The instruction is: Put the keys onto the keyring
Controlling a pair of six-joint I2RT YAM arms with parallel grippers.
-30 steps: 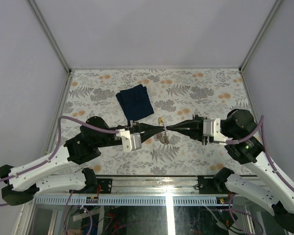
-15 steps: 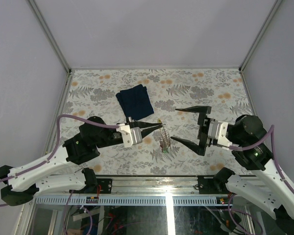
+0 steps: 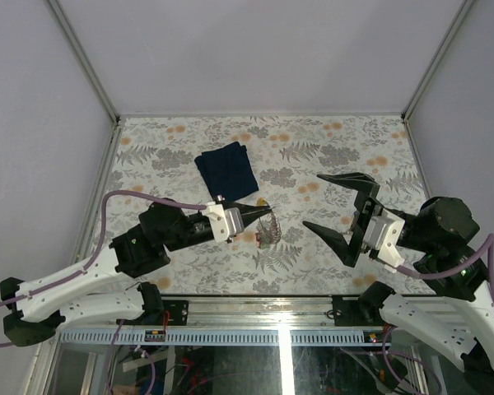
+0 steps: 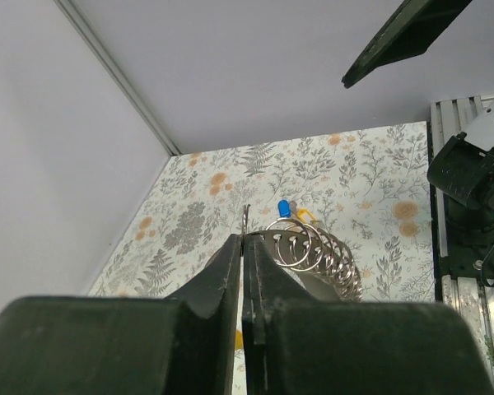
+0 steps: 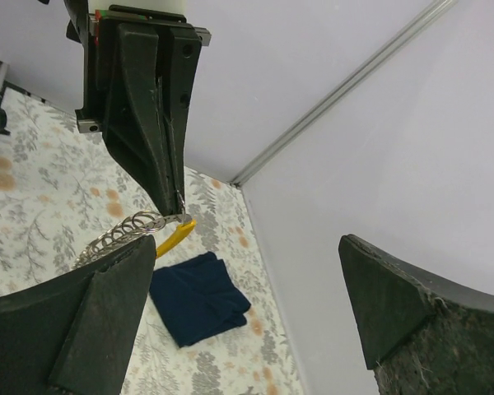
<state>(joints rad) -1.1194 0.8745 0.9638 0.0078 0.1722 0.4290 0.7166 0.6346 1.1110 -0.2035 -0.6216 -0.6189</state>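
You have bright, even, diffuse light, with no single source showing. On the floral-patterned surface (image 3: pixel 313 271) the arms throw only faint, soft-edged shadows, and the pale enclosure walls (image 3: pixel 255 58) read slightly lilac. One hard white glare streak cuts across the silver metal framing (image 3: pixel 255 309) below the surface's near edge. In your left wrist view the black left gripper (image 4: pixel 244 240) is dark and soft close to the lens, while the thin silvery wire keyring (image 4: pixel 317 251) stays sharp and glints.

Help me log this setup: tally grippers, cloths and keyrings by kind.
Grippers: 2, left gripper and right gripper
Navy cloth: 1
Keyring: 1, its keys too bunched to count
Total: 4
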